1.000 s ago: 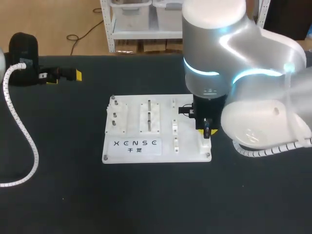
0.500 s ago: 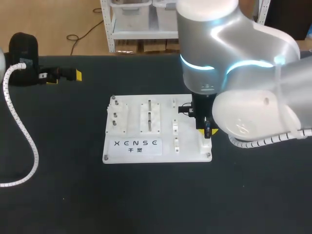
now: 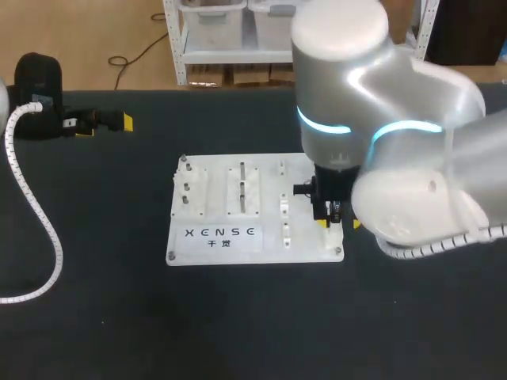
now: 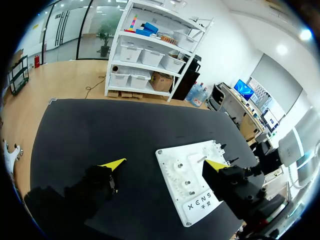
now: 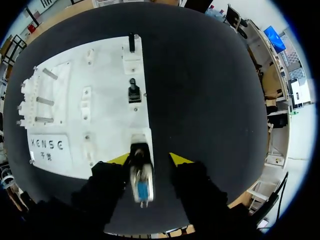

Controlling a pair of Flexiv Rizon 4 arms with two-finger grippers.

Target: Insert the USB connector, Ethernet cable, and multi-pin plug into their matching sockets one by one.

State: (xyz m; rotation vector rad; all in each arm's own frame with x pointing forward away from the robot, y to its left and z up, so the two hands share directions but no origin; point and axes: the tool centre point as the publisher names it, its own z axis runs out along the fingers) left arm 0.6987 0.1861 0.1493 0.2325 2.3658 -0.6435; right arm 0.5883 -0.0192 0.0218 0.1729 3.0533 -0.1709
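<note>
Since the silver USB connector [image 5: 141, 184], blue-tongued at its end, stands between the yellow-tipped fingers of the right gripper [image 5: 150, 159], with the small white socket block [image 5: 141, 137] just ahead of them at the edge of the white plastic board [image 5: 107, 65], the coming move turns on one line: fingers, connector and block lie along a single axis. The connector's long axis runs the same way as the fingers, down towards the board. A gap shows between the connector and at least one finger, so I judge these fingers spread apart, not clamped on it; how deep the connector sits in the block is hidden by its own body. Farther ahead of the fingers, along the same board edge, two small dark pieces [image 5: 134, 92] stand on white mounts; whether they are plugs or sockets I cannot tell

The left gripper [image 4: 165, 164] hangs well apart from the board, fingers wide with nothing between them. The right arm is by far the nearer. Any next motion should probably follow that axis, since sideways drift could lever the connector
</note>
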